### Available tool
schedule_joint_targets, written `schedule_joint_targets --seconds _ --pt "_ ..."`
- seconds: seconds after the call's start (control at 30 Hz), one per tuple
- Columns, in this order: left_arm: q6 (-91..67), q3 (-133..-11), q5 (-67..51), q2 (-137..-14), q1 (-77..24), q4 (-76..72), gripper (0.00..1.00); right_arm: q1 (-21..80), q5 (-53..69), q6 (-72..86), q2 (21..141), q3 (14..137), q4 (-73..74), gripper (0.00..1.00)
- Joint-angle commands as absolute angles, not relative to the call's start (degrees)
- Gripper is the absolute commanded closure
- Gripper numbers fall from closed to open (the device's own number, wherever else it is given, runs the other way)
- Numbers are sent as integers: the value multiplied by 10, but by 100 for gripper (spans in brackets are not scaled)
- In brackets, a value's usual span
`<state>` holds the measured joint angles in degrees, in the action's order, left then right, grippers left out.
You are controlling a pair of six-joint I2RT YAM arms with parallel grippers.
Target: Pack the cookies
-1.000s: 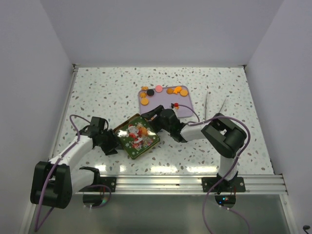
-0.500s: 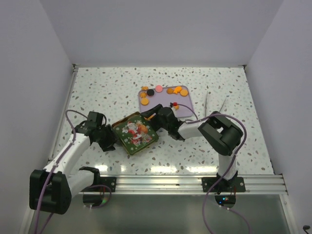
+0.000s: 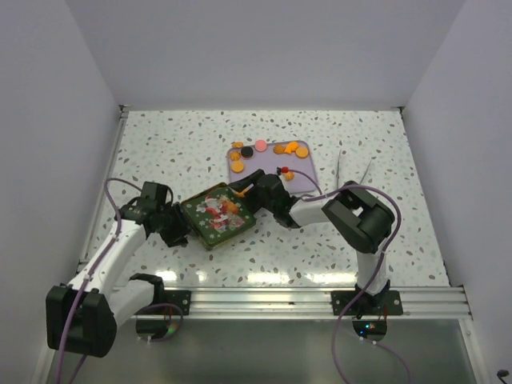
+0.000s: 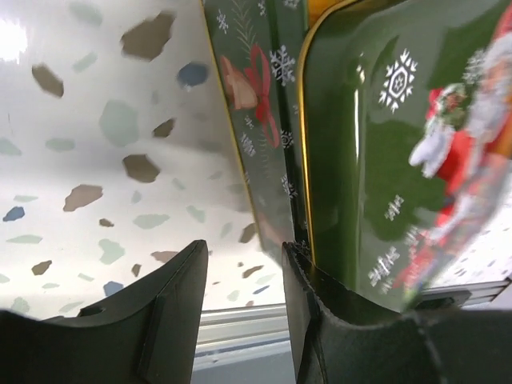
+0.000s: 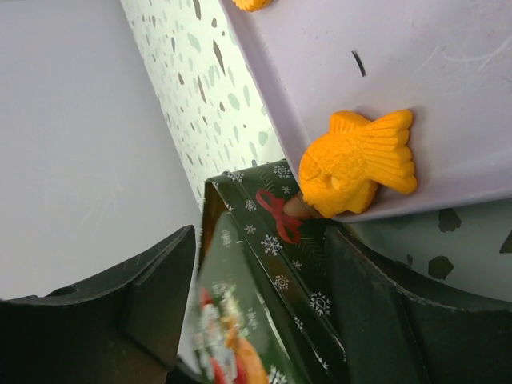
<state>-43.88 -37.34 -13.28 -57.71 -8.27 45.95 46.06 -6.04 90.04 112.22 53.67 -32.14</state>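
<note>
Holding both arms at the partly open Christmas tin (image 3: 218,216), I am reporting on the one relation that matters. The tin is sitting left of centre on the table (image 3: 160,144), turned cornerwise to the frame, lid ajar. The cookies (image 3: 291,149) are lying above and to the right of it, spread along the upper edge of the lavender tray (image 3: 306,170), none yet packed.

The right gripper (image 5: 260,256) is straddling the tin's upper right corner, which is filling the gap between its fingers, so I am judging it clamped on the tin. The left gripper (image 4: 245,260) is sitting at the tin's lower left corner with its fingers apart. Bare table is showing between one finger and the tin wall, so I am judging it not gripping.

The right arm is lying nearer the tray and is the likelier one for picking, once the lid is off.

The right wrist view is showing what the overhead view is barely resolving: a fish-shaped cookie (image 5: 358,162) overhanging the tray's lower rim, its long axis along that rim, just beside the tin's corner. Any shove of the tin is risking knocking it off.
</note>
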Motion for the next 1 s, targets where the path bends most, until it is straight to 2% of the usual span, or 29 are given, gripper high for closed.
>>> schedule_joint_targets --seconds 0.0,0.33,0.73,0.97 --pt "-450 -343 -182 -601 -84 403 52 474 -41 915 1124 559 -332 31" --pt "-446 -313 -178 -639 -84 379 51 469 -34 907 1129 556 -333 31" --pt "-439 -374 -108 -607 -84 479 53 465 -21 889 1148 562 -339 32" --pt "-433 -423 -83 -599 -83 522 53 446 -11 829 1127 584 -280 30"
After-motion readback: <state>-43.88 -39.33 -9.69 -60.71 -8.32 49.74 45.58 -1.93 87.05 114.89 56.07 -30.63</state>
